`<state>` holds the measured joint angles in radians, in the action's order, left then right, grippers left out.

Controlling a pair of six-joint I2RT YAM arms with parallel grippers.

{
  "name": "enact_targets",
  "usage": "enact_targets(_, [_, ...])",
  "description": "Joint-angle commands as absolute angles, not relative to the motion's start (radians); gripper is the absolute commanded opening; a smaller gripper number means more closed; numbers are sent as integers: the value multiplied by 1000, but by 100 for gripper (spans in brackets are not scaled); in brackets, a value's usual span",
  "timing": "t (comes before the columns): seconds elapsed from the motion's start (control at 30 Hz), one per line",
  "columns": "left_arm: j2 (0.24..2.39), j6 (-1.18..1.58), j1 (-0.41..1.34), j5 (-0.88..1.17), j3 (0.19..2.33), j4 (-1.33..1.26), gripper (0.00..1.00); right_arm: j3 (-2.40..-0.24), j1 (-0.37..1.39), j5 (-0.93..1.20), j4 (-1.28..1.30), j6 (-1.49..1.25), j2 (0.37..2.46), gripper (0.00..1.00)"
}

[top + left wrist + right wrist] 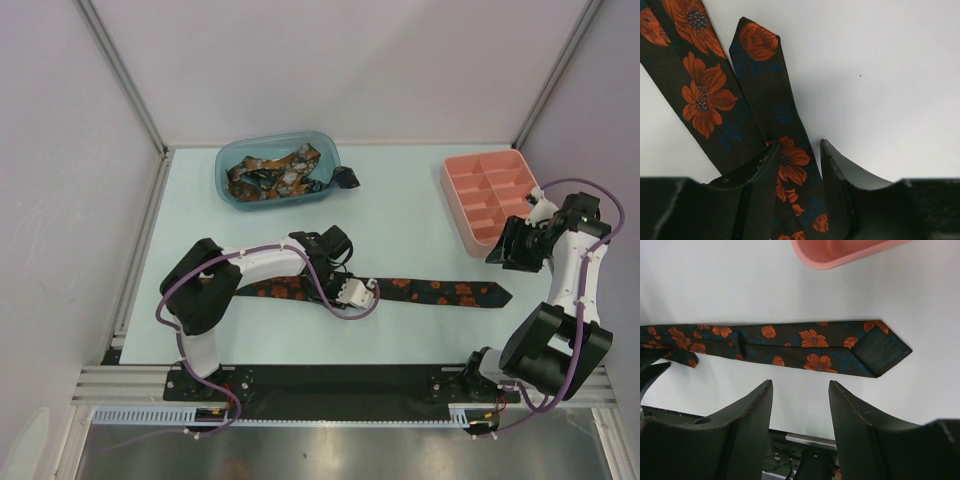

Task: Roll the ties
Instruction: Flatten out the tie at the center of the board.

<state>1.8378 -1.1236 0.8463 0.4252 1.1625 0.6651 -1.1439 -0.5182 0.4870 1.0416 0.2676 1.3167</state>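
Pale-green surface [420,220], and the tie [440,292] runs left to right across it: your left claw [800,147] straddles its narrow half, pinching or not I cannot tell, while your right claw [801,385] hangs spread and empty beyond the wide tip.

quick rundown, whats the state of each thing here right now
tie: unrolled, flat on the table, narrow end doubled back
left gripper: open, straddling the tie
right gripper: open, empty
blue bin: holds loose unrolled ties
pink tray: upright, visible compartments empty
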Motion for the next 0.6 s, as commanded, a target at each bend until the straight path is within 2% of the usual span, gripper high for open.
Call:
enact_targets(0.0, [1870, -1135, 850, 377, 1160, 640, 42, -1150, -511, 495, 1028, 285, 1316, 54])
enact_targets(0.13, [1894, -1146, 850, 361, 1154, 661, 31, -1152, -511, 502, 1023, 281, 1321, 54])
enact_targets(0.23, [1867, -1140, 853, 371, 1175, 683, 17, -1144, -511, 506, 1022, 291, 1325, 54])
enact_targets(0.27, [1855, -1123, 857, 377, 1189, 702, 7, -1141, -511, 506, 1022, 294, 1327, 53])
enact_targets(0.33, [1827, -1097, 867, 393, 1245, 739, 0, -1132, -511, 506, 1019, 310, 1330, 53])
enact_targets(0.57, [1854, -1049, 905, 318, 1384, 784, 0, -1123, -511, 509, 1012, 350, 1365, 52])
